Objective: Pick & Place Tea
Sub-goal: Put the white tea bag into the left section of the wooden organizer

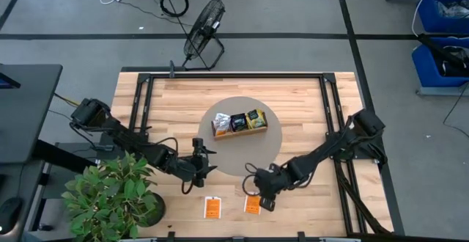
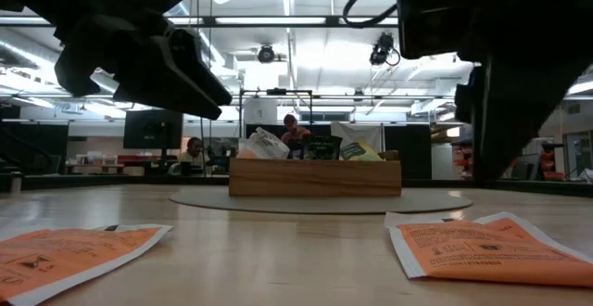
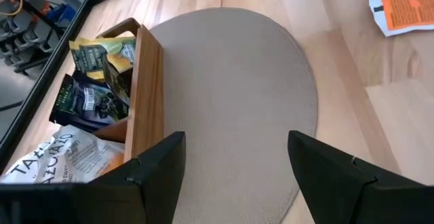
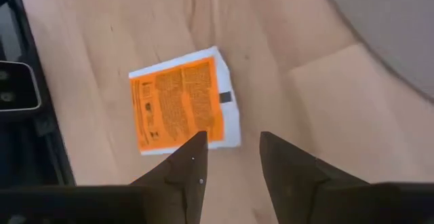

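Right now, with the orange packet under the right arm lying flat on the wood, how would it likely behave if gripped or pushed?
The orange packet lies flat and thin, so it probably flexes rather than staying stiff. It looks light and would likely slide across the table if nudged. Its low edges may be hard to catch.

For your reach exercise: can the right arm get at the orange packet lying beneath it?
Probably yes: the right gripper hangs just over the orange packet, jaws open, with only bare table between them.

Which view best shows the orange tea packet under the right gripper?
The right wrist view: the flat orange-and-white packet lies whole beyond the open right gripper. The high view shows it small and partly covered; the low view edge-on; the left wrist view only in part.
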